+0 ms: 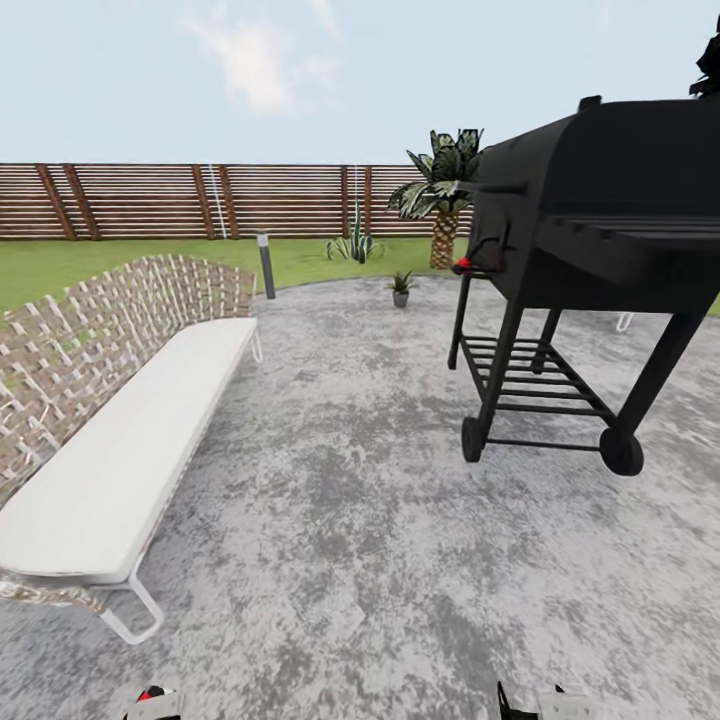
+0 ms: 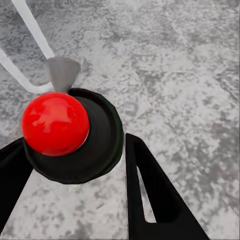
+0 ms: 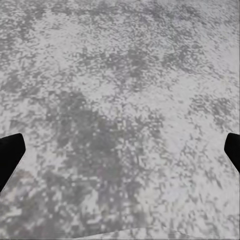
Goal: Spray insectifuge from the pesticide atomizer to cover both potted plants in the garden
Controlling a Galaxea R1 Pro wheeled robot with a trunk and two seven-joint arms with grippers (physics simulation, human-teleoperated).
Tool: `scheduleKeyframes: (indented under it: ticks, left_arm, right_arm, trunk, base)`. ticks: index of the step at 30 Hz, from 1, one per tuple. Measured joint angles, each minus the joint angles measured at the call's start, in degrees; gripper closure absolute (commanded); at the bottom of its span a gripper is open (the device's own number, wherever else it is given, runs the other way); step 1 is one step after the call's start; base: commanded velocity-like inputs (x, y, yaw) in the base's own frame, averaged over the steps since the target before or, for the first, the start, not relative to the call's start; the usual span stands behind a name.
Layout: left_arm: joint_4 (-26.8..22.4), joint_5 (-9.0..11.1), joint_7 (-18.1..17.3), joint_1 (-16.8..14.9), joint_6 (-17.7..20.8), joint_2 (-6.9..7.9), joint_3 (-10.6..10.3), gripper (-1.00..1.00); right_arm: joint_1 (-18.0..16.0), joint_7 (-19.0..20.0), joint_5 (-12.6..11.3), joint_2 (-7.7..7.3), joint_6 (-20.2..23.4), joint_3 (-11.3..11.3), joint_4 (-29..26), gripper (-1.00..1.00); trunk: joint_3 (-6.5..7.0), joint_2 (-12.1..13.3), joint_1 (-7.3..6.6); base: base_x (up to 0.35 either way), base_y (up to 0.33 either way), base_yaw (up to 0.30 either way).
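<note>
Grill point(image 1: 600, 230) rt, bench point(image 1: 120, 450) lt, potted plant point(image 1: 401, 288) far ahead; right gripper point(image 3: 120, 150) released, left holding the atomizer.

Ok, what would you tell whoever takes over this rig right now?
Right hand: open, empty, over the patio.
Left hand: a black disc with a red ball sits between its fingers; it's the atomizer, held.
One potted plant stands at the patio's far edge, between bench and grill.
Done: atomizer picked up.
Left: spray both plants.
</note>
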Motion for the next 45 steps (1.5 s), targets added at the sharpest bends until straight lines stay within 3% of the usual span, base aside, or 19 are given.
scheduleKeyframes:
  ticks: [45]
  left_arm:
    - [0.0,0.0,0.0,0.0,0.0,0.0,0.0,1.0]
  right_arm:
    - [0.0,0.0,0.1,-0.01,0.0,-0.1,0.1,-1.0]
  trunk:
    - [0.0,0.0,0.0]
  base:
    - [0.339,0.006,0.0]
